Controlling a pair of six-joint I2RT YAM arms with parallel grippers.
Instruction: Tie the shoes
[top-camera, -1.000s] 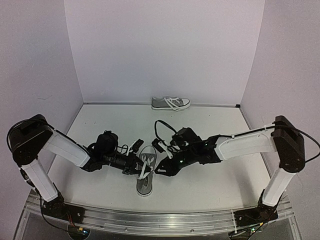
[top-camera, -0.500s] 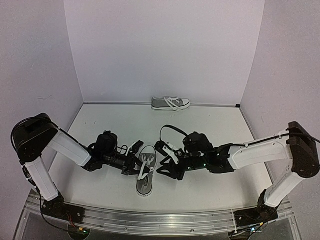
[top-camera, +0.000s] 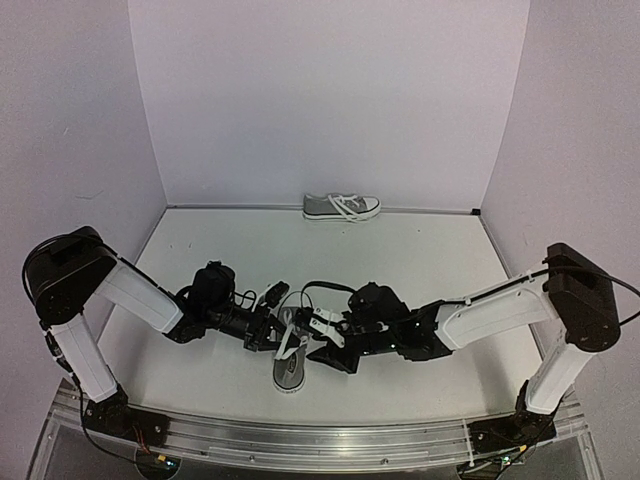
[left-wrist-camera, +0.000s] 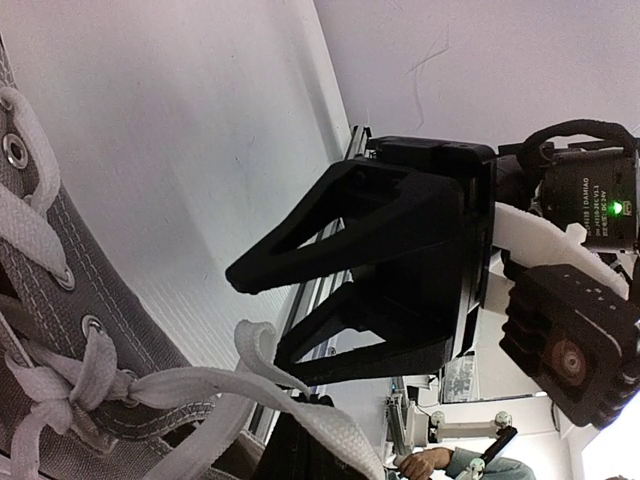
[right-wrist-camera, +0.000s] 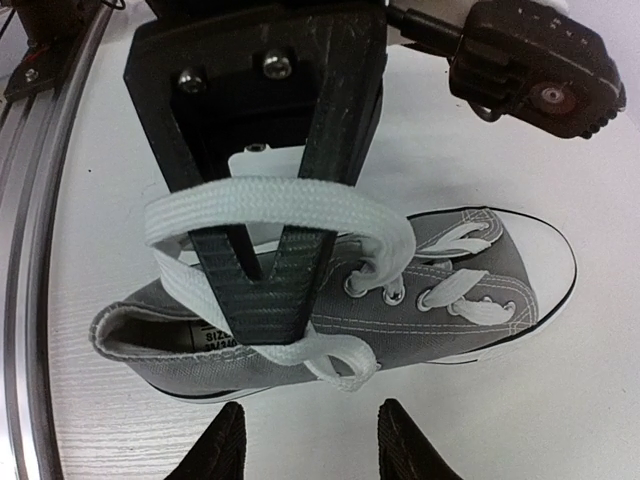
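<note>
One grey shoe (top-camera: 288, 362) with white laces lies near the front, toe pointing away; it fills the right wrist view (right-wrist-camera: 460, 290). My left gripper (top-camera: 277, 327) reaches over its opening from the left. Its fingers (right-wrist-camera: 262, 285) are shut, with a white lace (right-wrist-camera: 290, 210) looped round them and a short lace bend (right-wrist-camera: 345, 362) below the tip. My right gripper (right-wrist-camera: 315, 445) is open and empty, just off the shoe's right side (top-camera: 314, 346), facing the left one (left-wrist-camera: 255, 318). The second shoe (top-camera: 342, 207) lies at the back wall.
The shoe's lower laces (right-wrist-camera: 460, 292) run loosely crossed through the eyelets. The metal rail of the table's front edge (top-camera: 300, 440) runs along the bases of both arms. Purple walls enclose the white table (top-camera: 420, 250) on three sides.
My right arm has folded and swung left, bringing its open gripper closer to the shoe's side. The left gripper has stayed on the lace.
</note>
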